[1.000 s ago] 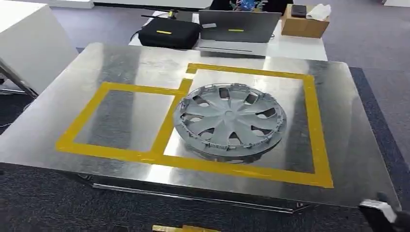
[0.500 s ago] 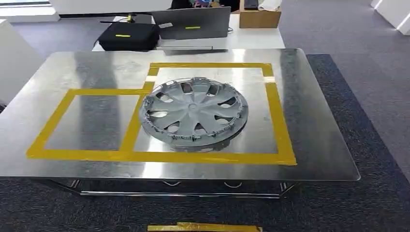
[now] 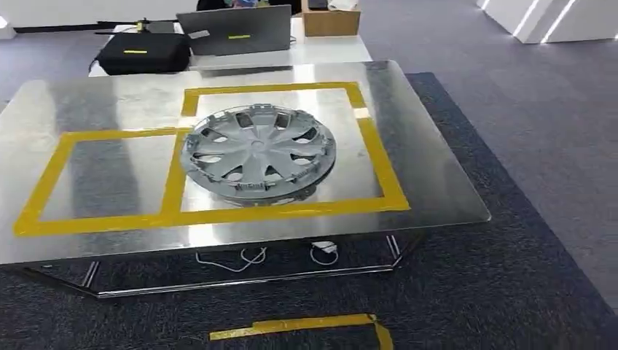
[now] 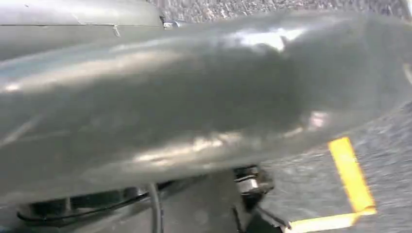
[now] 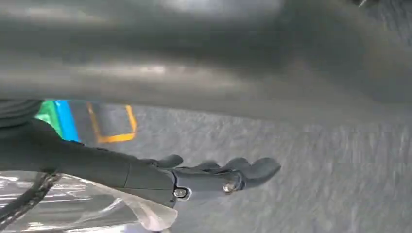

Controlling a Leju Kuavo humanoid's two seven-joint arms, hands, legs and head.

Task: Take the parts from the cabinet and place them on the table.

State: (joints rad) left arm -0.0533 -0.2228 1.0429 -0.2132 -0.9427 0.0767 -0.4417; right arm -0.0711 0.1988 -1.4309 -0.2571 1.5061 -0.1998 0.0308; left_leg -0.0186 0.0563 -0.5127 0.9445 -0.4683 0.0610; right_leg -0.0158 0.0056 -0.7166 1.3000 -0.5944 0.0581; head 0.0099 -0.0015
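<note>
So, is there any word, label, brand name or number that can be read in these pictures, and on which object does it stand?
No text can be read in any view.
Black case: a yellow strip, too small to show any letters.
Laptop: a yellow strip and a pale sticker, both too blurred to read.
Hubcap: no legible brand or number.
Yellow tape on the table: plain, no writing.

1. No text, brand name or number can be read on anything here.
2. Behind the counter [image 3: 437, 182], the black case [image 3: 143, 53] carries a small yellow label, too small to read.
3. The laptop lid [image 3: 235, 30] beside that case bears yellow and white stickers, equally illegible.
</note>
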